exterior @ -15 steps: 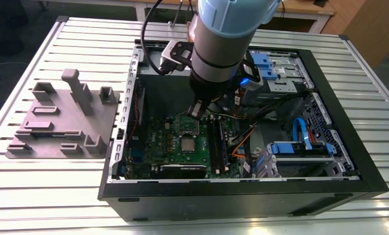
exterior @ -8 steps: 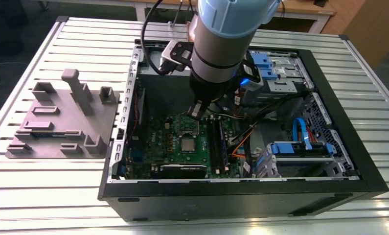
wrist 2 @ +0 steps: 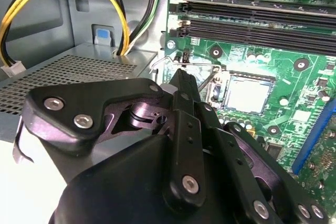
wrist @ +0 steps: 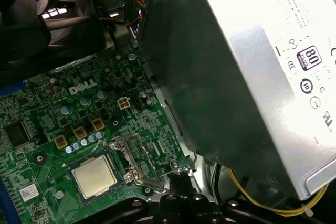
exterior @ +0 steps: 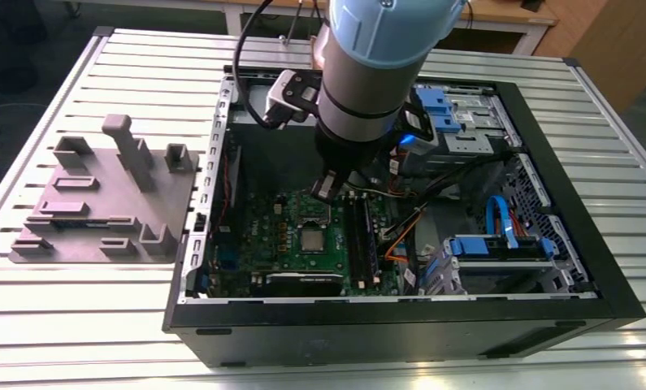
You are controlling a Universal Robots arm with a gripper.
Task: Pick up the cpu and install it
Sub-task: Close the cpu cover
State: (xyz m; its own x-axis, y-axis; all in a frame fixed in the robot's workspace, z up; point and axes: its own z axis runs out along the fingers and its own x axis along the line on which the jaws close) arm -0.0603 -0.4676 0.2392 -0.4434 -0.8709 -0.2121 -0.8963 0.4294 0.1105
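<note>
Small flat silver-topped square cpu [wrist: 93, 176] lies in its socket, light, stiff, fragile, best gripped by edges; black gripper [wrist 2: 181, 77] nearby closed, empty

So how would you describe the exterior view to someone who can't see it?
A robot arm reaches down into an open computer case lying on a slatted metal table, its gripper above the motherboard, close to the cpu set into it. A grey fixture plate lies at the exterior view's left.
</note>
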